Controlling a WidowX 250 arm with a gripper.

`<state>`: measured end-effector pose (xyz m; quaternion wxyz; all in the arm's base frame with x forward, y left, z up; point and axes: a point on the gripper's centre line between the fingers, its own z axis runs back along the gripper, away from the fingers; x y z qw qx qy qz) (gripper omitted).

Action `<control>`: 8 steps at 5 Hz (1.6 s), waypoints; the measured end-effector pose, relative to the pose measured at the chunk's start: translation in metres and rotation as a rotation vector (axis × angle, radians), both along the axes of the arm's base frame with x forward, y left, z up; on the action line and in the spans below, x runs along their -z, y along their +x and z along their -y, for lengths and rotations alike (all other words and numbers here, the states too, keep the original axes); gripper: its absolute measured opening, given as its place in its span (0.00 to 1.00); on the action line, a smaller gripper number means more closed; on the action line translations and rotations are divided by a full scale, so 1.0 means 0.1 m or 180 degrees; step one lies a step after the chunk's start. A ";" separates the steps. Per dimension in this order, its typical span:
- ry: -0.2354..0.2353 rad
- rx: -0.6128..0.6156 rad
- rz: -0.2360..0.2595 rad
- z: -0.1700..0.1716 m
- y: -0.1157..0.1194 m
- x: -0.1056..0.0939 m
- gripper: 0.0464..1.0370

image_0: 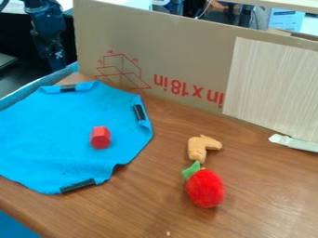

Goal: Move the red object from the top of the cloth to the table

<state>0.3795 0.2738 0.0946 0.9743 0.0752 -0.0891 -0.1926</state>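
At the upper left, the dark arm comes down behind the table's far corner, and my gripper (55, 52) is at its low end, well above and left of the cloth's objects. A blue cloth (56, 116) lies spread on the wooden table (158, 195), with black strips on its edges. The red object (100, 137), a small faceted block, rests on the right half of the cloth, apart from the gripper.
A red plush strawberry (204, 188) with a green leaf lies right of the cloth. Just behind it is a tan, bent toy piece (202, 147). A tall cardboard panel (186, 56) walls off the table's back, with a white strip (294, 142) at its foot.
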 end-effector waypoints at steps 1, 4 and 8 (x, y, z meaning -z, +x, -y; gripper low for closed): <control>-0.0095 0.0016 -0.0111 0.03 -0.03 0.21 0.96; 0.0128 0.1063 0.0107 0.97 -0.53 0.16 0.96; 0.0348 0.1730 -0.0353 1.55 -0.48 0.61 0.96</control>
